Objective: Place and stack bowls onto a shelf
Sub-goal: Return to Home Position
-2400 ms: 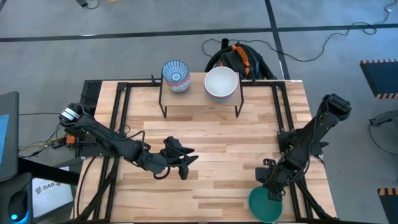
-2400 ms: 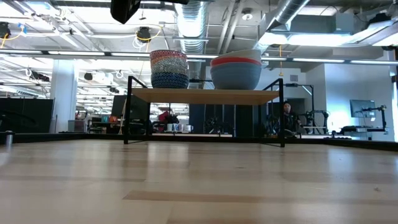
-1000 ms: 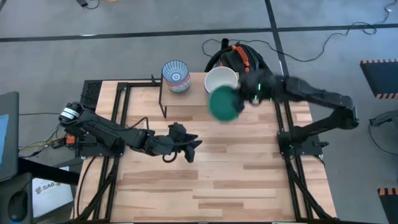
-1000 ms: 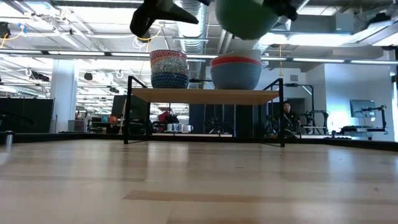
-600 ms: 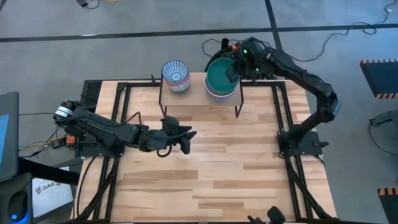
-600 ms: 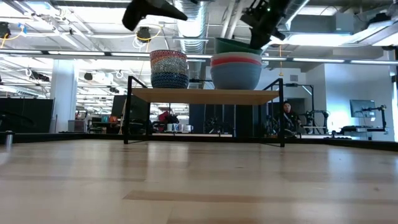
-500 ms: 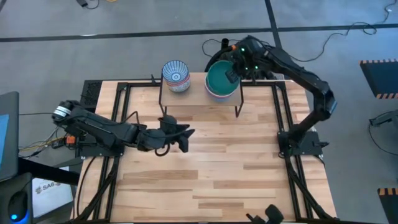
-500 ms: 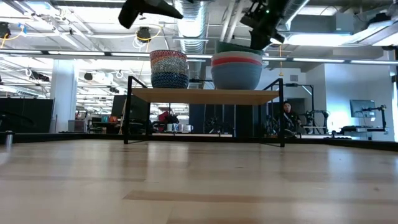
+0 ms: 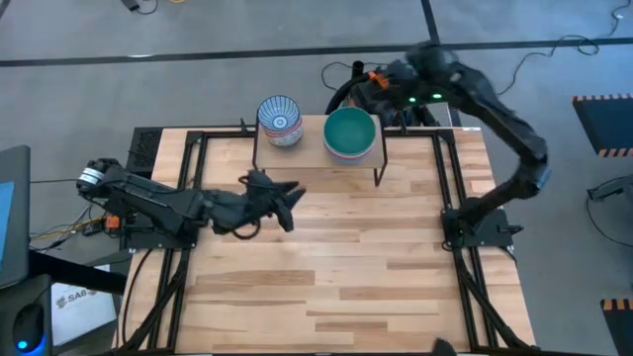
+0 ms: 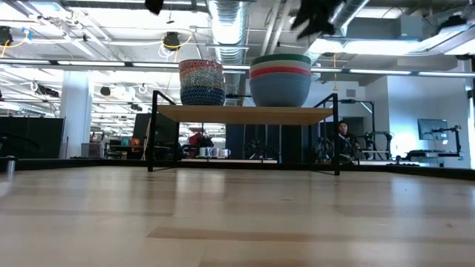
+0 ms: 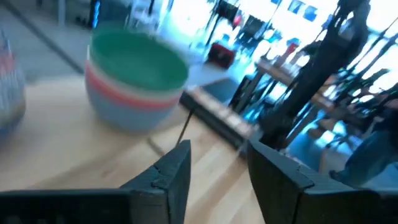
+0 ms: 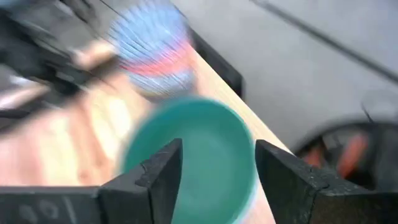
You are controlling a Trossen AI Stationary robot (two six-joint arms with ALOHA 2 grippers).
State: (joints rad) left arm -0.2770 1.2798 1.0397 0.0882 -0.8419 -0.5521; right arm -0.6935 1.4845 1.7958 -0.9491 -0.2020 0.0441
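The shelf (image 9: 316,153) stands at the table's far middle on thin black legs. On its left end rests a stack topped by a blue-and-white patterned bowl (image 9: 279,120). On its right end a teal green bowl (image 9: 349,133) sits nested on top of a stack with red and light blue bowls (image 10: 280,80). My right gripper (image 12: 217,167) hovers open above and just beyond the teal bowl, touching nothing. My left gripper (image 11: 217,165) is open and empty above the table in front of the shelf (image 9: 282,201).
Black frame rails (image 9: 188,188) run along the table's left and right sides (image 9: 450,188). A dark bundle with orange parts (image 9: 381,94) lies on the floor just behind the shelf. Bare wooden tabletop (image 9: 346,277) stretches from the shelf to the near edge.
My right gripper has carried the teal bowl toward the far edge, set it into the right stack on the shelf, let go and drawn up and away. The bowl now sits level in the stack. My left gripper has moved a little toward the shelf and the table's left.
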